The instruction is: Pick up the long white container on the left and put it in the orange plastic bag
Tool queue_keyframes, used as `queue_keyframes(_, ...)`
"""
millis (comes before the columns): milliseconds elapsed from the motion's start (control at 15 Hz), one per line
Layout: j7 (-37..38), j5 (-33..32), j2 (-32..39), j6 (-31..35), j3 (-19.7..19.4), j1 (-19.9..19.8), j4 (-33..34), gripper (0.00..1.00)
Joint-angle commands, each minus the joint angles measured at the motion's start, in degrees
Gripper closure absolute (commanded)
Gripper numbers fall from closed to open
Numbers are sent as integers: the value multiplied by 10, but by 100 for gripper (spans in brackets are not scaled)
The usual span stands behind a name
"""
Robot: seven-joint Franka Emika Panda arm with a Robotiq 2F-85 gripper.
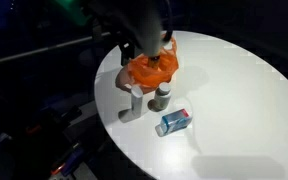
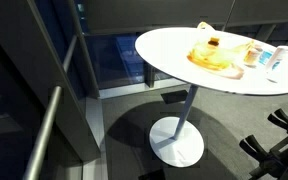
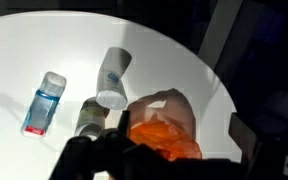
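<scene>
The long white container (image 3: pixel 112 78) is on the white round table, left of the orange plastic bag (image 3: pixel 164 132) in the wrist view. It also shows in an exterior view (image 1: pixel 134 101), in front of the bag (image 1: pixel 152 68). My gripper (image 3: pixel 180 132) is open and empty, its dark fingers on either side of the bag from above. In an exterior view the gripper (image 1: pixel 142 50) hangs right over the bag, apart from the container. The bag shows small in an exterior view (image 2: pixel 216 56); the arm is not seen there.
A small blue bottle (image 3: pixel 43 102) (image 1: pixel 174 122) lies near the table's edge. A darker bottle (image 3: pixel 89 118) (image 1: pixel 162 97) is next to the white container. The table (image 1: pixel 244 100) stands on one pedestal (image 2: pixel 180 130), with dark surroundings.
</scene>
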Motion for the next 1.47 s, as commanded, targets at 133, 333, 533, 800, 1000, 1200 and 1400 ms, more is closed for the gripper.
queue_keyframes(133, -7, 9, 3, -2, 18, -20, 1, 0)
queue_keyframes(333, -7, 9, 3, -2, 18, -19, 1, 0)
queue_keyframes(533, -7, 9, 3, -2, 18, -20, 1, 0)
queue_keyframes(800, 4, 6, 10, -12, 31, -23, 17, 0)
queue_keyframes(1000, 24, -4, 25, -14, 50, -27, 32, 0)
queue_keyframes(1200, 46, -14, 48, -5, 66, -32, 45, 0)
queue_keyframes(1400, 77, -31, 73, 7, 79, -44, 56, 0)
